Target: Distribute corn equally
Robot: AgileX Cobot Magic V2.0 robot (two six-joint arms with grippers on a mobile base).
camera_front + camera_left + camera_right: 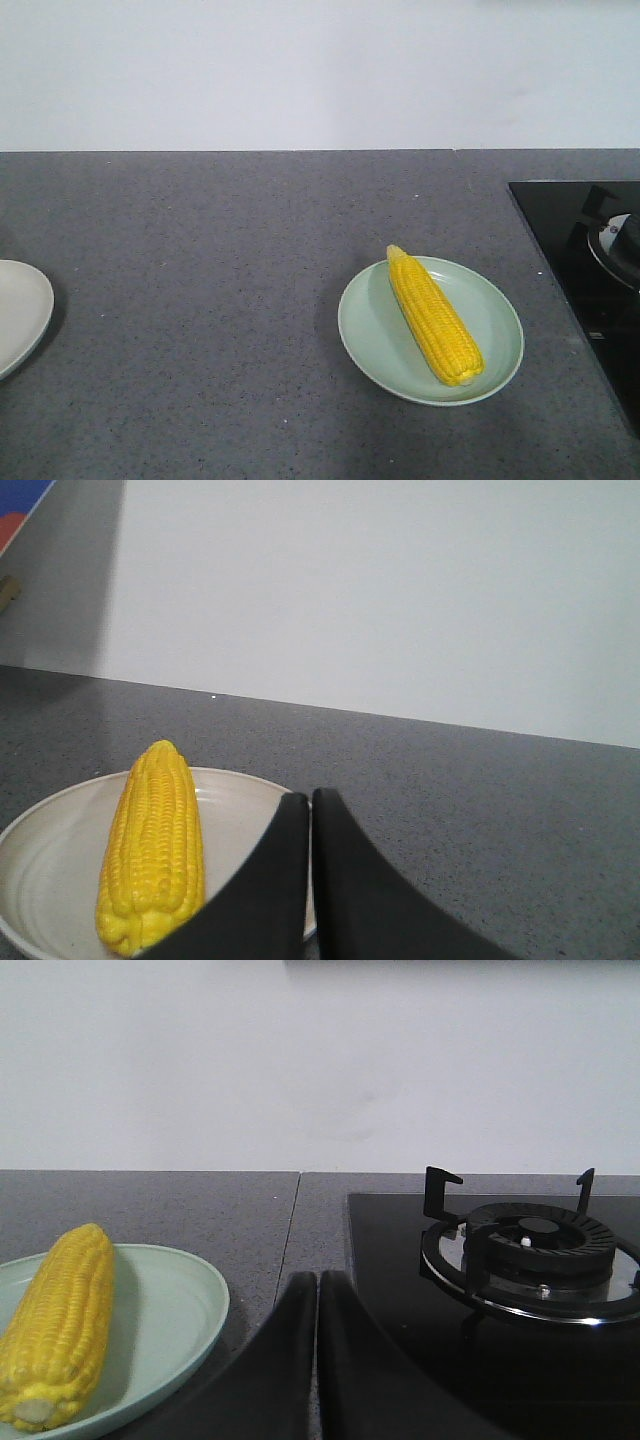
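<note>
At the far left of the grey speckled counter (200, 300), a cream plate (18, 310) pokes into the front view, cut by the frame edge so that what it carries is hidden there. The left wrist view fills that in: the left gripper (311, 802) hangs low just above the counter, its two black fingers (270, 880) pressed together with only a hairline seam between them and nothing in their grasp. Just beyond the fingers sits the same cream plate (50, 860), and on it lies one cob of corn (152, 850), blunt end toward the camera, pointed tip aimed at the white wall (400, 600).

Further right in the front view, a pale green plate (490, 345) rests on the counter and carries a second cob (433, 315), laid diagonally with its tip toward the wall and its stalk end near the front rim. Neither arm shows in this view.

The right gripper (317, 1282) is posed like the left: low, level, fingers (370, 1370) closed against each other, empty. The green plate (170, 1310) with its cob (55, 1330) lies to its left, apart from the fingers. To the right is a black glass hob (400, 1290) set into the counter, with a gas burner (535, 1245) under a black pan support.
</note>
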